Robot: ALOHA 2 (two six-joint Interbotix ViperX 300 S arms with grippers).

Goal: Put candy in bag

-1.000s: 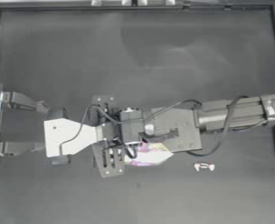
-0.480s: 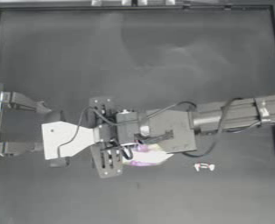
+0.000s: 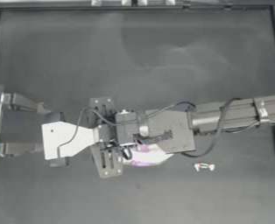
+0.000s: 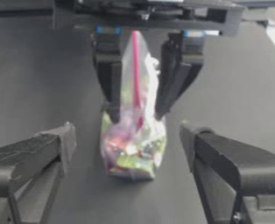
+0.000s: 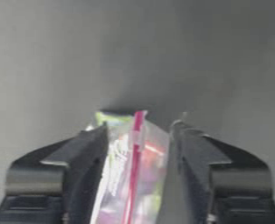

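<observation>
- From above, near the middle of the table (image 3: 163, 52): right gripper (image 3: 141, 141) reaching across from the right, meeting the left gripper (image 3: 113, 153); bag (image 3: 147, 156) showing pink and pale just below the right wrist; candy (image 3: 203, 166) lying loose on the table, apart from both arms, off toward the right of the bag.
- Through the left wrist camera: bag (image 4: 132, 144) with its pink strip lying between the right gripper's parted fingers (image 4: 109, 74), not pinched; left gripper's (image 4: 128, 146) own fingers spread wide, one on each side of the bag's lower part, not touching.
- Through the right wrist camera: right gripper's fingers apart, one on each side of the bag (image 5: 134, 175), pink strip running up between the fingers; candy out of sight.
</observation>
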